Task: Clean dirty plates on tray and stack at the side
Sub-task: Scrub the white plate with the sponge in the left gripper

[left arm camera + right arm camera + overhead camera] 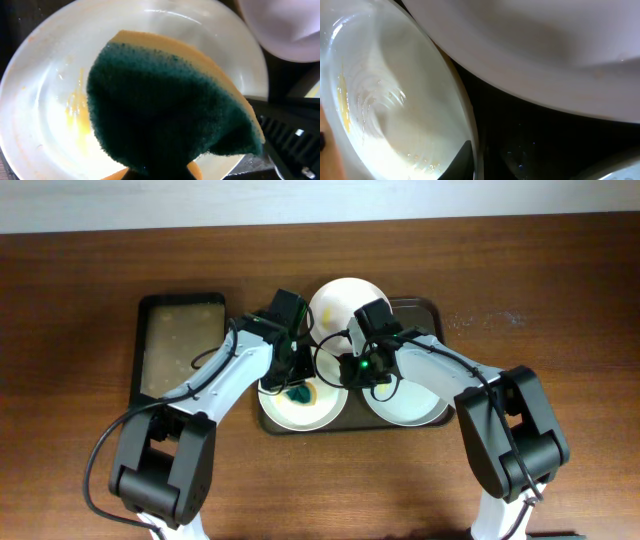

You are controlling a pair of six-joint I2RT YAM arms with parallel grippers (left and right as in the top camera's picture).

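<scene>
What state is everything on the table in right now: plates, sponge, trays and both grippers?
left plate, on tray, yellow smears inside
back plate, on tray, yellow smear visible
right plate, on tray, yellow smear visible
sponge, held over left plate
tray, holding three plates
small tray, speckled inside
left gripper, shut on sponge
right gripper, at left plate's rim, grip unclear

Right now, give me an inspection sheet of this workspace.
Surface: brown wooden table, faint pale marks.
Job's things: three round white plates on dark brown rectangular tray; all have yellow smears.
Clutter: small black tray with tan inside.
Hands: left hand shut on green and yellow sponge over left plate; right hand at its rim, grip unclear.
Cables: black cables along both arms.
Surroundings: nothing seen.
</scene>
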